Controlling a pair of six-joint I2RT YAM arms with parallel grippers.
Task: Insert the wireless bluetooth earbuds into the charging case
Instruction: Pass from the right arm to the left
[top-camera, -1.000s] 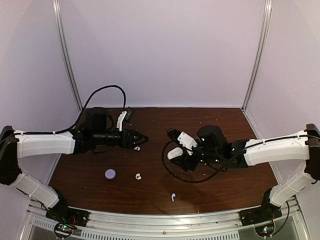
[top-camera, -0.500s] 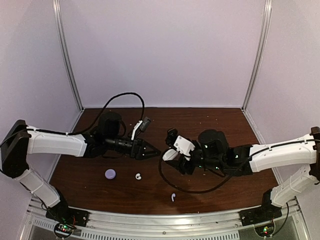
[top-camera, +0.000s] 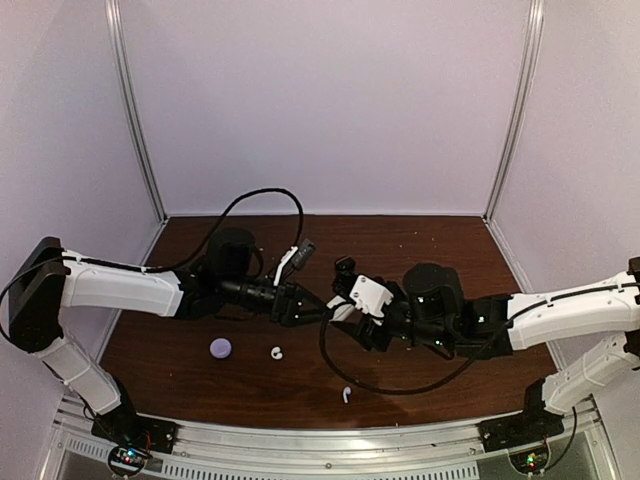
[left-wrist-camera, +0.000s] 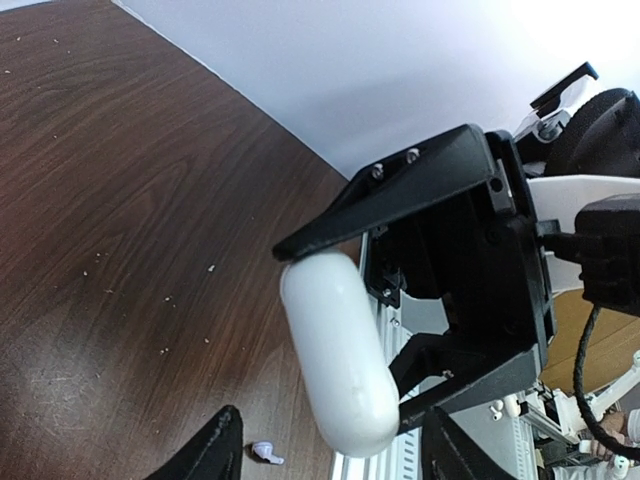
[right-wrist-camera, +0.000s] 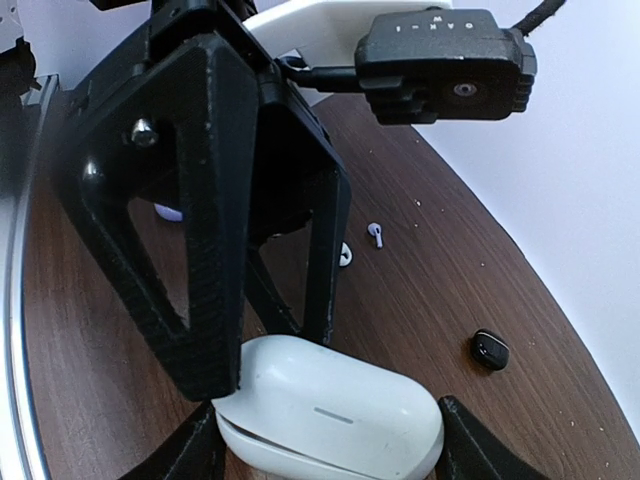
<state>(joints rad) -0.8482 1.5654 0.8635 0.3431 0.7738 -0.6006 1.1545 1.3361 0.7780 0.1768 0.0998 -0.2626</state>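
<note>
- Now the left gripper (top-camera: 312, 308) sits at the middle of the top view, nose to nose with the right gripper (right-wrist-camera: 335, 445). A second ago it hung over the upper left of the counter (top-camera: 450, 250), so the left arm has swung across and stretched out.
- Meanwhile the right gripper has edged leftward to meet it. It stays clamped on the white charging case (right-wrist-camera: 330, 410), one finger on each side.
- The left gripper's fingers stand spread. In the left wrist view the rounded end of the case lies between their tips, but it is not possible to tell whether they touch it. No earbud shows between them.
- The case looks closed, with its seam showing as a thin line in the right wrist view.
- The earbuds remain on the counter in the lower middle of the top view: a curled white earbud (top-camera: 277, 352) and a stemmed white earbud (top-camera: 346, 394). A small black box (right-wrist-camera: 490, 348) shows at the right of the right wrist view.
- Judging from this, the meeting serves the case rather than a bud, probably to open or re-grip it. No earbud is inserted yet.
</note>
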